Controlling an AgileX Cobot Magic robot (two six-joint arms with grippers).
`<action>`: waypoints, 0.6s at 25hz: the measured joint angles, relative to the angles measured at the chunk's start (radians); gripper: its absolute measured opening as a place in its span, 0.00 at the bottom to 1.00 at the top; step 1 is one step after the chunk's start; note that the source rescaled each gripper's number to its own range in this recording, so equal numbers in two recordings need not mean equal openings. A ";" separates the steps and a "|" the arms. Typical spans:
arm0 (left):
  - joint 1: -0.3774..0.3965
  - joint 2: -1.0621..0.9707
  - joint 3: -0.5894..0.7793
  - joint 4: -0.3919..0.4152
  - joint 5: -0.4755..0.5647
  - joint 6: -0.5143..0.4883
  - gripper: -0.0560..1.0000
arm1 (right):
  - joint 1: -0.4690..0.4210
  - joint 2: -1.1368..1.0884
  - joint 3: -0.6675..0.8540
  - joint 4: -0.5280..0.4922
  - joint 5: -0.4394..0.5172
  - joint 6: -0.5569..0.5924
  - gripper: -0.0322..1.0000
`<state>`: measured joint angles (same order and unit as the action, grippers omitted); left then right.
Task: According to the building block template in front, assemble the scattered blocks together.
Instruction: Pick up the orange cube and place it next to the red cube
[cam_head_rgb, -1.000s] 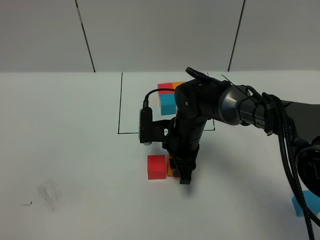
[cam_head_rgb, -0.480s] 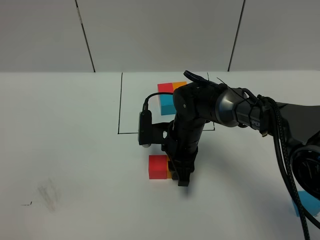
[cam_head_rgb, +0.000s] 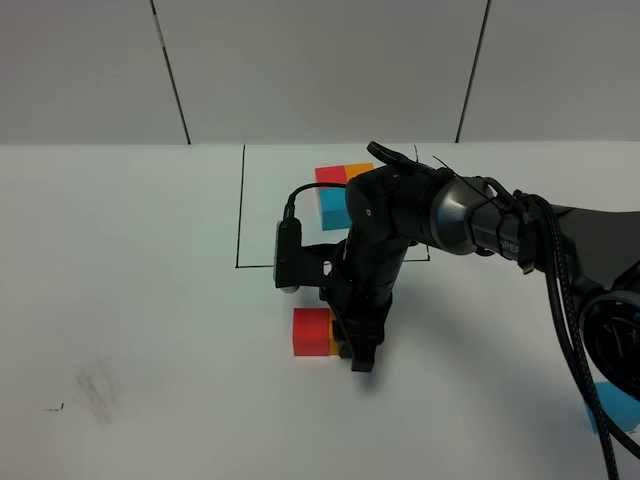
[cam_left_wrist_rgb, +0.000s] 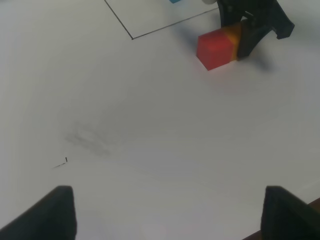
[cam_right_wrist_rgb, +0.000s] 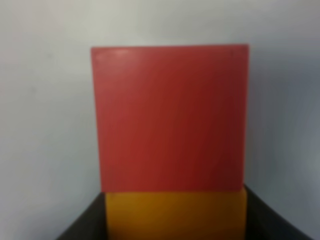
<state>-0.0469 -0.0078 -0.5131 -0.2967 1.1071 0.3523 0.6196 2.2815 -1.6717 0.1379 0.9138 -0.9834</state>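
Two cubes touch: the right gripper (cam_head_rgb: 357, 352), clamped on the orange block (cam_head_rgb: 336, 346), sets it flush beside the red block (cam_head_rgb: 311, 332) to match the template (cam_head_rgb: 332, 192), left gripper (cam_left_wrist_rgb: 165, 210) gaping wide.

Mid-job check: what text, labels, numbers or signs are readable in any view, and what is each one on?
No text can be read.
White lettering on the right arm: too small and blurred to read.
Red cube, orange cube, light blue cube, template: no markings on the visible faces.
Table: only a grey smudge, no writing.
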 joint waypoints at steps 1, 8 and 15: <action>0.000 0.000 0.000 0.000 0.000 0.000 0.86 | 0.000 0.000 0.000 0.001 -0.002 0.007 0.21; 0.000 0.000 0.000 0.000 0.000 0.000 0.86 | 0.000 0.001 0.000 0.005 -0.007 0.040 0.21; 0.000 0.000 0.000 0.000 0.000 0.000 0.86 | 0.002 0.011 0.000 0.012 -0.025 0.043 0.41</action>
<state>-0.0469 -0.0078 -0.5131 -0.2967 1.1071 0.3523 0.6211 2.2928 -1.6717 0.1500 0.8884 -0.9400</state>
